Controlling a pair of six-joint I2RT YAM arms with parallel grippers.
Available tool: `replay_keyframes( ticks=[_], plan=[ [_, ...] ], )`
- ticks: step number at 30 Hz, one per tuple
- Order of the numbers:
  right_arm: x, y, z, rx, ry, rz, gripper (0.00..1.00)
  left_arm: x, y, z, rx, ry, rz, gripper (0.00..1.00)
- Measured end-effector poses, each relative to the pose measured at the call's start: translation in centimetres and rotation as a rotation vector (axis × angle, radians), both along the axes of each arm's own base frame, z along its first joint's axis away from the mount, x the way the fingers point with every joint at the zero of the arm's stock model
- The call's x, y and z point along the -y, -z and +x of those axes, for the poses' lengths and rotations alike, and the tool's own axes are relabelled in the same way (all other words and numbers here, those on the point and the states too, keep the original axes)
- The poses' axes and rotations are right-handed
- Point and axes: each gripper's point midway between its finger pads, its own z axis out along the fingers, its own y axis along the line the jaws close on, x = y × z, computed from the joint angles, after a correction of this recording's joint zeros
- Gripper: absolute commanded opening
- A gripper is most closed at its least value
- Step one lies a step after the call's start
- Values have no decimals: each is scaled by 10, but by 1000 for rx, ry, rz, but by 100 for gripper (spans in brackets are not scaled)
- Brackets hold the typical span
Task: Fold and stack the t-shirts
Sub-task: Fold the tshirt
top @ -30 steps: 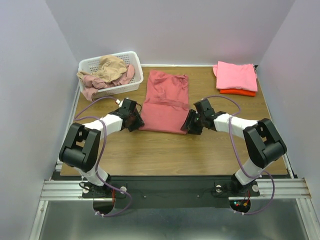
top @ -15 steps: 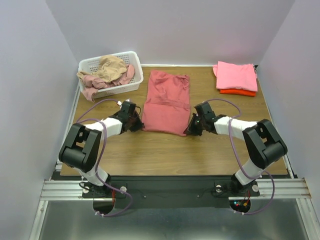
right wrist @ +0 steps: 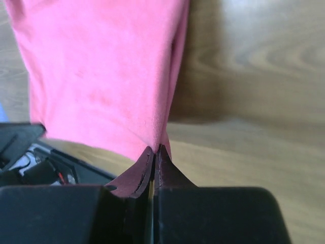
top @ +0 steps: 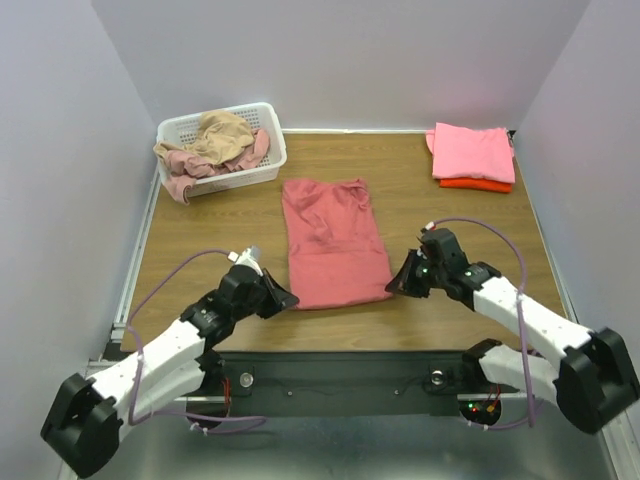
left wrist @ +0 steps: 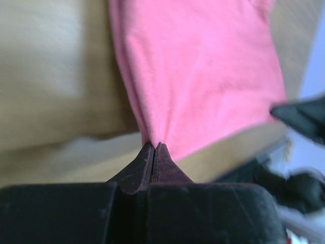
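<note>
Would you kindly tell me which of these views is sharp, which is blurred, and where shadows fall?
Top view: sharp, evenly lit, faint shadows around the red shirt. Left wrist view: the table is smeared and soft, the left gripper fairly crisp. Right wrist view: clear wood grain, with a dark shadow on the table beside the shirt, above the right gripper.

Wooden table (top: 220, 230), red t-shirt (top: 333, 240) centre, basket (top: 240, 178) far left, folded shirts (top: 472, 152) far right

A white lattice basket (top: 245, 180) sits far-left on the wooden table (top: 420, 170).
</note>
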Motion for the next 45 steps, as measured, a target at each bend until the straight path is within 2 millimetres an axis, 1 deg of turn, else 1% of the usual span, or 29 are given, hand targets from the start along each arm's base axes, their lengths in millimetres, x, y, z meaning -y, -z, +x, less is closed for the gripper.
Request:
replay_keyframes(
  ticks=[2,3,6,9,10,13,16,18,21,25,26,30,31,34,37,38,39,42,45],
  plan=[
    [7,-11,-14,10,-2,10,0,11,-11,-17,5,38,-57,0],
    [8,-15,-18,15,-5,16,0,17,-19,-26,13,61,-87,0],
    [14,-30,-32,35,-10,39,0,24,-35,-37,23,79,-147,0],
    [20,-37,-39,30,-7,25,0,25,-45,-40,20,71,-161,0],
    [20,-40,-39,31,-4,21,0,26,-50,-39,22,68,-160,0],
    [21,-58,-29,67,1,2,0,29,-69,-31,35,50,-151,0],
    [19,-80,-7,114,26,-30,0,33,-94,-14,75,17,-137,0],
    [19,-94,8,148,47,-47,0,33,-104,-4,96,-9,-119,0],
    [19,-116,35,205,94,-84,0,31,-120,12,133,-57,-80,0],
    [14,-131,63,245,116,-121,0,29,-138,32,176,-99,-33,0],
    [13,-133,70,250,120,-128,0,28,-138,35,179,-106,-25,0],
    [8,-133,92,257,126,-158,1,17,-142,63,199,-159,26,0],
    [7,-132,95,256,126,-163,0,12,-140,71,197,-177,42,0],
    [7,-133,115,257,134,-176,0,-3,-131,92,186,-212,80,0],
    [3,-135,136,261,133,-165,0,-13,-128,105,182,-231,101,0],
    [2,-135,140,262,128,-159,1,-14,-129,110,184,-232,108,0],
    [0,-134,151,260,126,-149,0,-15,-130,116,184,-234,115,0],
    [-2,-128,170,247,117,-124,0,-16,-136,134,202,-233,123,0],
    [-2,-119,181,225,110,-106,0,-19,-135,147,206,-233,127,0]
  ],
)
